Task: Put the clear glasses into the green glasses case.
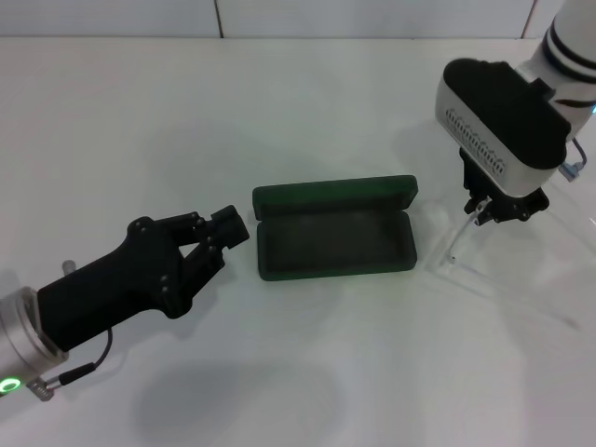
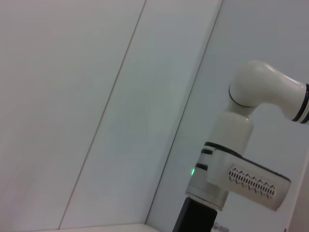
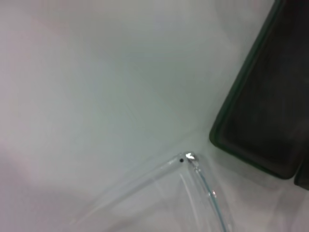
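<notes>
Nearest: left gripper [image 1: 226,233], raised, just beside the case's left end, fingers nearly together, holding nothing. Green glasses case [image 1: 335,229] lying open mid-table [image 1: 279,102], dark lining up, nothing inside. Clear glasses [image 1: 494,270] on the table just right of the case, right gripper [image 1: 494,209] directly above them, fingers nearly closed. Likely light, thin, slick, flexy; best taken at the hinge corner [image 3: 188,157]. Outline barely visible against white; far end cut off.
</notes>
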